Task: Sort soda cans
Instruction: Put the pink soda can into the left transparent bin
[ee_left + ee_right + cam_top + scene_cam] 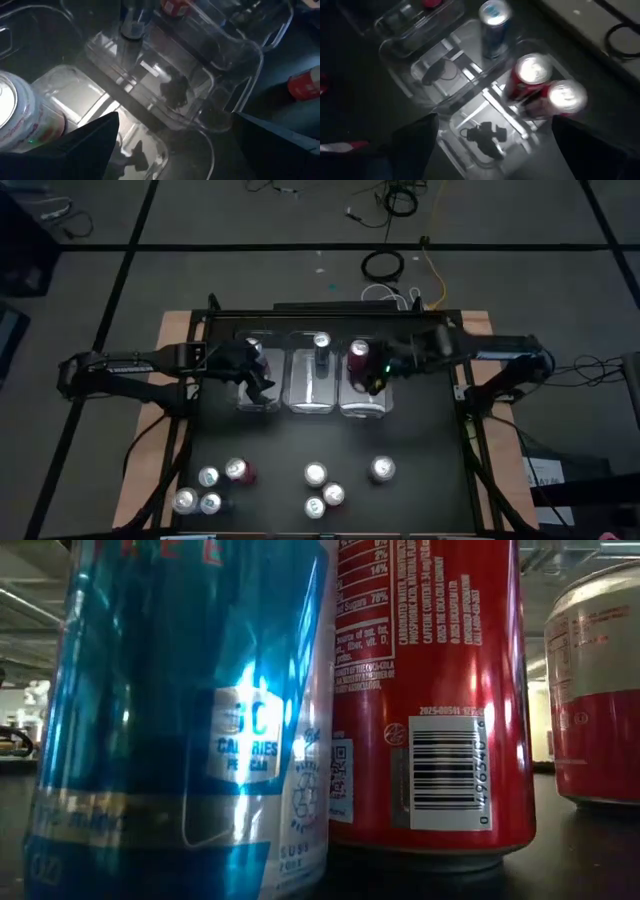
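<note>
Three clear bins stand side by side mid-table: left bin [262,402], middle bin [310,395], right bin [362,405]. A pinkish-white can [15,120] stands in the left bin, a silver-blue can [494,25] in the middle bin, and two red cans [532,75] [565,97] in the right bin. Several more cans [315,473] stand upright near the table's near edge. My left gripper [262,385] hovers open over the left bin, empty [175,150]. My right gripper [378,380] hovers open over the right bin, empty [492,150].
The loose cans stand in two clusters, one near the left corner [208,490] and one near the middle [325,492], plus a single can [382,469]. The low view is filled by a blue can [180,720], a red can [430,690] and a third can [600,690]. Cables lie on the floor beyond the far edge.
</note>
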Robot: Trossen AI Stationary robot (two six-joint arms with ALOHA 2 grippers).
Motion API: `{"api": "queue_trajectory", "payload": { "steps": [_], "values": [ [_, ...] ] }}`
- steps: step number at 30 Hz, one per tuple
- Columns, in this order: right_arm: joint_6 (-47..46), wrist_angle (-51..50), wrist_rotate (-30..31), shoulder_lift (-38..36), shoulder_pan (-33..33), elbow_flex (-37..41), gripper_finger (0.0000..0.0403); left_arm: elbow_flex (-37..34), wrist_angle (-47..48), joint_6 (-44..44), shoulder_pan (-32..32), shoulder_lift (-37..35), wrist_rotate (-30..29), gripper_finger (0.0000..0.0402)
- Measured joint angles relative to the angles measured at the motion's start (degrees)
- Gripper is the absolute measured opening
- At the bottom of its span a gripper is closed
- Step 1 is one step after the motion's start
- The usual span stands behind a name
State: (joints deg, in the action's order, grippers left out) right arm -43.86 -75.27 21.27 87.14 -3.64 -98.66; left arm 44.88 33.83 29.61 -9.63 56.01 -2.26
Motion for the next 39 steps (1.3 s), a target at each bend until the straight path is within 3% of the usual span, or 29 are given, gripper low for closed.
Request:
{"api": "queue_trajectory", "payload": {
  "steps": [7,15,27,34,39],
  "values": [
    [-6.1,18.3,-0.5,-5.7,-4.3,21.7,0.0381,0.0,-0.3,-0.5,0.0,0.0,-0.1,0.0392],
    [-14.3,23.3,3.0,-12.8,-11.7,34.9,0.0381,0.0,-0.2,-0.5,2.9,0.0,-0.4,0.0391],
    [-17.7,23.2,4.4,-19.6,-24.5,39.8,0.0381,6.4,0.0,4.1,12.4,1.5,-8.6,0.0391],
    [-20.1,21.0,5.4,-19.7,-28.8,39.8,0.0381,14.1,3.7,7.7,20.6,9.6,-12.2,0.0391],
    [-20.2,20.3,6.3,-19.7,-30.4,39.8,0.0381,19.8,7.9,9.1,23.4,16.3,-11.2,0.0391]
  ]
}}
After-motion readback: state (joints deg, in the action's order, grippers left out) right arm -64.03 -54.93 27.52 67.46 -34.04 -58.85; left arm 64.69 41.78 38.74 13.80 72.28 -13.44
